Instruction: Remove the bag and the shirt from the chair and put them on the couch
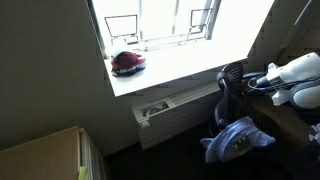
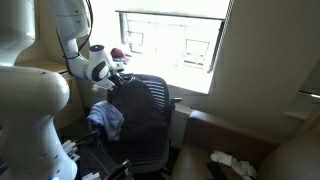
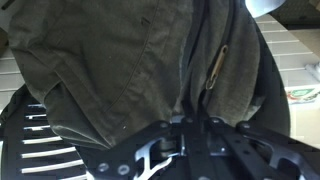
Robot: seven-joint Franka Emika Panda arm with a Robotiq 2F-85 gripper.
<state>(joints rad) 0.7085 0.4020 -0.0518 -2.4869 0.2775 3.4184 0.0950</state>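
Both jaws of end effector (image 3: 188, 128) shut tight on bag (image 3: 110, 60) atop chair (image 2: 150, 115) bkrest.

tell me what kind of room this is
Probably an office or study, though that is not certain. What points to it: a black mesh-backed office chair, a bright window with a deep sill, and a wall heater unit below it.
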